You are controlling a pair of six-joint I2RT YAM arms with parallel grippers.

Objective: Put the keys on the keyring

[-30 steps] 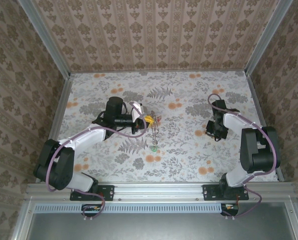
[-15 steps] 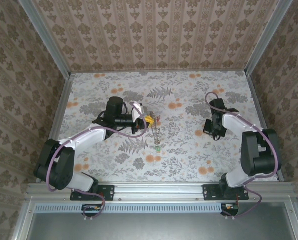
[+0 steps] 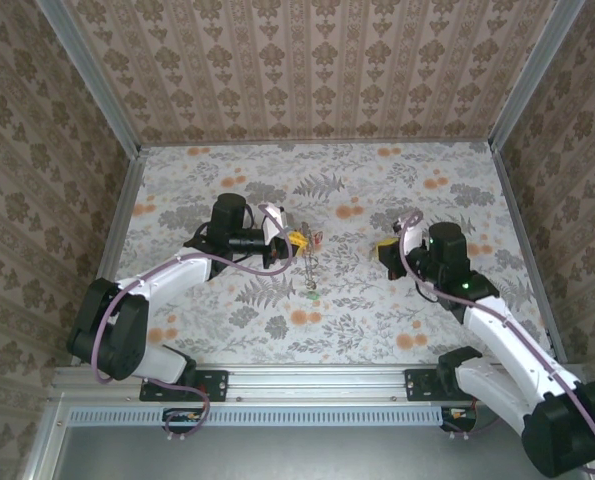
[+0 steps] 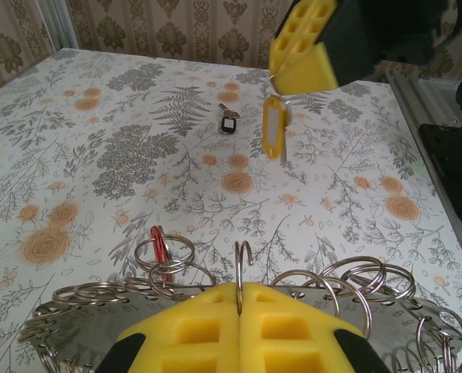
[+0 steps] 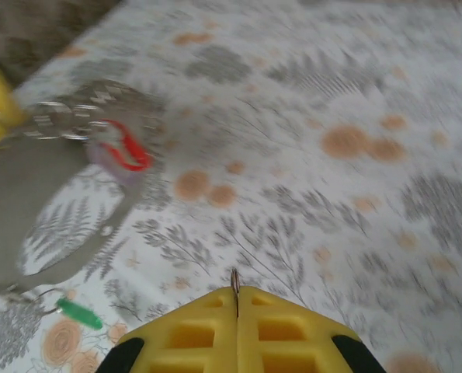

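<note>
Right gripper (image 3: 385,249) swung inward toward keyring (image 4: 243,253), pinching yellow-tagged key (image 4: 275,128).

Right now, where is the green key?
Top view: the green key sits slightly right of centre, at the near end of the keyring the left gripper holds.

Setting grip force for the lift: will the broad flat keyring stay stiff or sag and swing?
Probably stiff: the keyring is a broad flat hoop, pinched at one spot by the left gripper. The split rings that seem threaded on it would likely slide and swing. The hoop may twist between the pads.
</note>
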